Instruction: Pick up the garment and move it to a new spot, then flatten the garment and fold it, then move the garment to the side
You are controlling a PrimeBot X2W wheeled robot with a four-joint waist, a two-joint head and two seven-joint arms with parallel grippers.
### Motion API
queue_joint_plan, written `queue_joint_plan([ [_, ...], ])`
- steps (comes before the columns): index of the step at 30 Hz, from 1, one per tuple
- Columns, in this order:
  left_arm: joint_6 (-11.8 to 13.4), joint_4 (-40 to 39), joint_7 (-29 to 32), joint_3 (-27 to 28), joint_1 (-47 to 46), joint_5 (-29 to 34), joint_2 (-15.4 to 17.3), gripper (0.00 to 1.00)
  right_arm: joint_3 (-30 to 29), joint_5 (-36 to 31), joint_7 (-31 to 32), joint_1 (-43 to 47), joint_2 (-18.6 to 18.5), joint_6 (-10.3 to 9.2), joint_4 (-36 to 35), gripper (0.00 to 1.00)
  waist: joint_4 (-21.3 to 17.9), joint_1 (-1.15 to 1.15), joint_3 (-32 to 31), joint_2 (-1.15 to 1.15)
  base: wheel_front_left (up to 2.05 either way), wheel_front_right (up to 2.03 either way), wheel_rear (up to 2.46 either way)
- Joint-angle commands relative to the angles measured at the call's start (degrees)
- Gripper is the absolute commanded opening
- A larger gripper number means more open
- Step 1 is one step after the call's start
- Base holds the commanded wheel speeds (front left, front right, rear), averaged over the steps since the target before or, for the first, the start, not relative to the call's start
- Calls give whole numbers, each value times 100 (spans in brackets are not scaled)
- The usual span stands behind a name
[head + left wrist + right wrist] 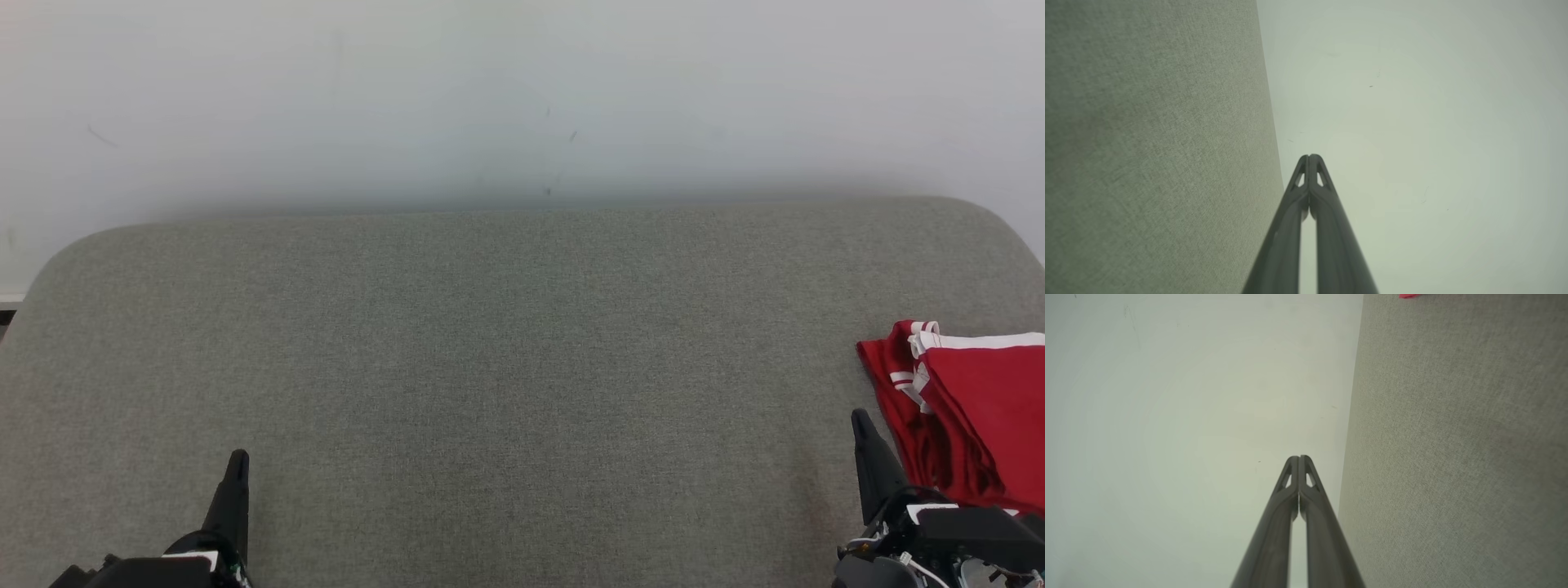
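Folded red garment lies at the grey surface's right edge.
Left gripper and right gripper are closed, empty; the right is just beside the garment.

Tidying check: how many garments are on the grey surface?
1: a white-trimmed red garment at the right edge of the grey surface, beside the right gripper. It runs out of frame, so more may be hidden.

In the head view the tabletop spans the lower two thirds of the frame, and the wall stands behind it across the top. The garment lies on the tabletop at the right edge. The right pincer is at the lower right, just beside the garment's left side. The left pincer is at the lower left, well apart from the garment.
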Motion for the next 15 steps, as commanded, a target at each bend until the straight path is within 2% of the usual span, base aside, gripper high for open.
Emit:
queue_joint_plan([
  [1, 8, -17, 19, 22, -69, -56, -8, 0, -17, 46, 18, -56, 13, -10, -8, 0, 0, 0, 1, 0, 0, 0, 0],
  [15, 8, -15, 14, 21, -67, -54, -8, 0, -14, 43, 17, -54, 12, -10, -7, 0, 0, 0, 1, 0, 0, 0, 0],
])
